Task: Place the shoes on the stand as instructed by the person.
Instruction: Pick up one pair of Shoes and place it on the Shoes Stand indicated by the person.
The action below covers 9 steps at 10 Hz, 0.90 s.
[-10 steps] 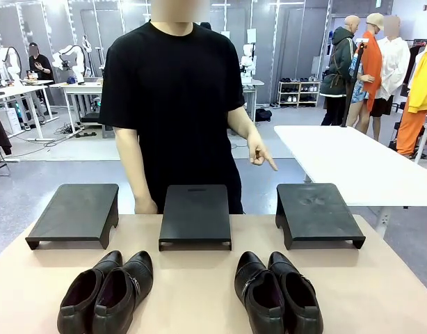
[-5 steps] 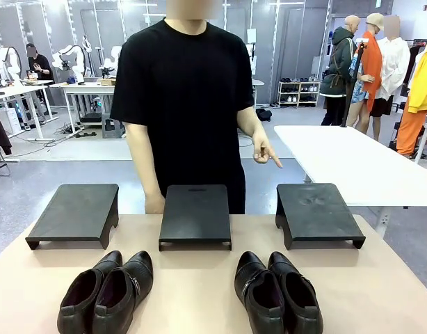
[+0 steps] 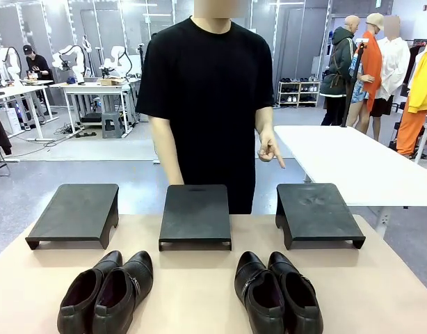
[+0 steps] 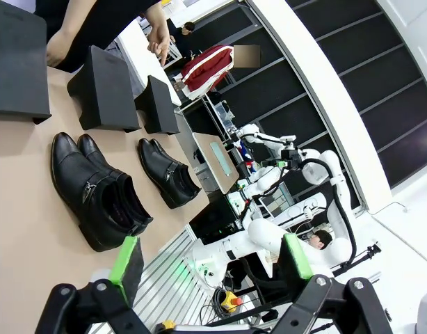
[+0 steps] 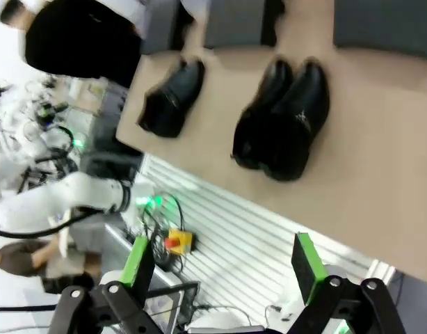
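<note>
Jaws spread, empty, shoes (image 4: 95, 191) well beyond

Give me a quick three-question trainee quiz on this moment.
1. How many stands are on the table?
2. True or false: all the shoes lie on the table, none on a stand.
3. The person's pointing hand is nearest which stand: A left, B middle, C right?
Key: 1 three; 2 true; 3 C.
</note>
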Each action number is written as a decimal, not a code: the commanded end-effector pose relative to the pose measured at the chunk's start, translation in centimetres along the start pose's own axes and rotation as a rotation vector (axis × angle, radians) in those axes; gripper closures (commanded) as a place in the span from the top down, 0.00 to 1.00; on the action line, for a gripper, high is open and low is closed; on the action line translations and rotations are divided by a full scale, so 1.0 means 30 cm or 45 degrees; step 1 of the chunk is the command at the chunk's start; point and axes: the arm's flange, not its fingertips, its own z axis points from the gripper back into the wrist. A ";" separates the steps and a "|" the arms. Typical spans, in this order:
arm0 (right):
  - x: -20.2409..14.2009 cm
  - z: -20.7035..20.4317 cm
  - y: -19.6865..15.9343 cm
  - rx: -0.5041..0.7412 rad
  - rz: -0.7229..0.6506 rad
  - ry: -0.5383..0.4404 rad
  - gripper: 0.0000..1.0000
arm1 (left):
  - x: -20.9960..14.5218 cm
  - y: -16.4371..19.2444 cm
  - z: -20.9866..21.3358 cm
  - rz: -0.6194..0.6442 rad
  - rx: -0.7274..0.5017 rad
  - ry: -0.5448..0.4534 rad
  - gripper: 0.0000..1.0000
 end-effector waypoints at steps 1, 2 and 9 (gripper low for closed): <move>0.137 -0.105 0.051 -0.112 -0.042 0.262 1.00 | 0.000 -0.004 0.005 -0.015 -0.019 -0.003 1.00; 0.183 -0.184 0.089 -0.162 -0.016 0.345 1.00 | 0.000 -0.004 0.005 -0.015 -0.019 -0.003 1.00; 0.276 -0.779 0.181 -0.538 0.018 0.554 1.00 | 0.000 -0.004 0.005 -0.015 -0.019 -0.003 1.00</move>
